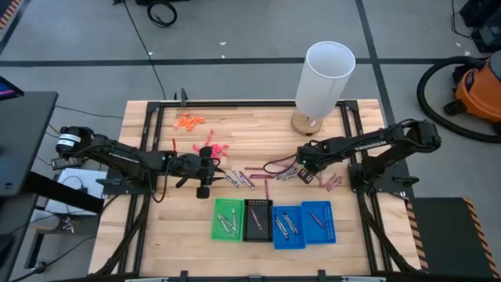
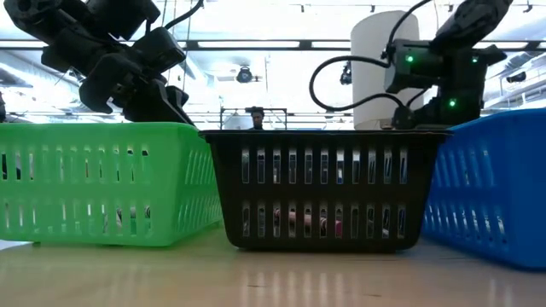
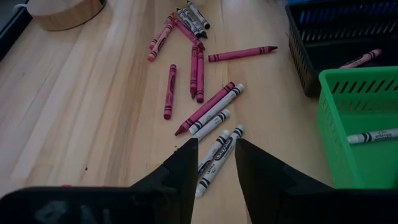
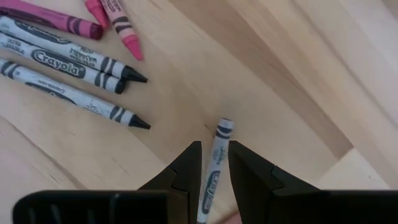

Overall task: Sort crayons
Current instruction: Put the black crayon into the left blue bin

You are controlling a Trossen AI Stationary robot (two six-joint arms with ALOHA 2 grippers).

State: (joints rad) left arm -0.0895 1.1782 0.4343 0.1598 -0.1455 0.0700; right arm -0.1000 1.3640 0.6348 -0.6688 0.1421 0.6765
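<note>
Crayons lie loose on the wooden table between the arms: grey, maroon and pinkish-red sticks. My left gripper is open just left of this scatter. Its fingers stand on either side of two grey crayons lying on the wood, without touching them. My right gripper is at the scatter's right end, part open around a grey crayon. Three grey crayons and pink ones lie beyond it. My right gripper straddles the grey crayon with its two fingers, on the wrapped shaft behind its end. The fingers point almost straight down at the table, one on each side of the crayon. The crayon's free end sticks out ahead of the fingertips; it is not lifted.
Four small trays stand in a row near the front: green and black with crayons inside, then two blue ones. A tall white cylinder on a wooden base stands at the back, just right of centre. Orange bits and coral-pink bits lie far left.
</note>
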